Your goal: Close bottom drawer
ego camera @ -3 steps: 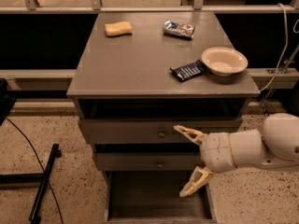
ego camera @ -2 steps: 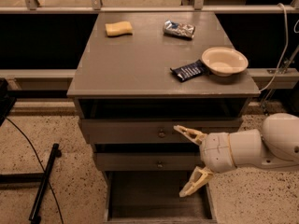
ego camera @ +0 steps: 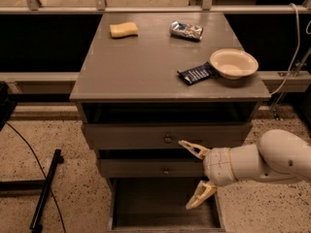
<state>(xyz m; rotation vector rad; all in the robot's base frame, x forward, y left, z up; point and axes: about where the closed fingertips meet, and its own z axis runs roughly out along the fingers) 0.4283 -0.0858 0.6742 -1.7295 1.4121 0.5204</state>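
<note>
The bottom drawer (ego camera: 155, 203) of the grey cabinet stands pulled out at the lower middle, its flat grey floor bare. Its front edge lies at the bottom border of the view. Above it are the middle drawer (ego camera: 146, 168) with a small knob and the top drawer (ego camera: 136, 136) with a round knob. My gripper (ego camera: 193, 174) hangs in front of the cabinet's right side, fingers spread wide apart and empty. One fingertip (ego camera: 187, 145) is before the top drawer, the other (ego camera: 194, 203) over the bottom drawer's right part.
On the cabinet top (ego camera: 146, 67) lie a yellow sponge (ego camera: 123, 29), a silver snack bag (ego camera: 186, 30), a dark snack bag (ego camera: 196, 74) and a cream bowl (ego camera: 233, 63). A black stand leg (ego camera: 46, 191) and a cable lie on the floor at left. A rail runs behind.
</note>
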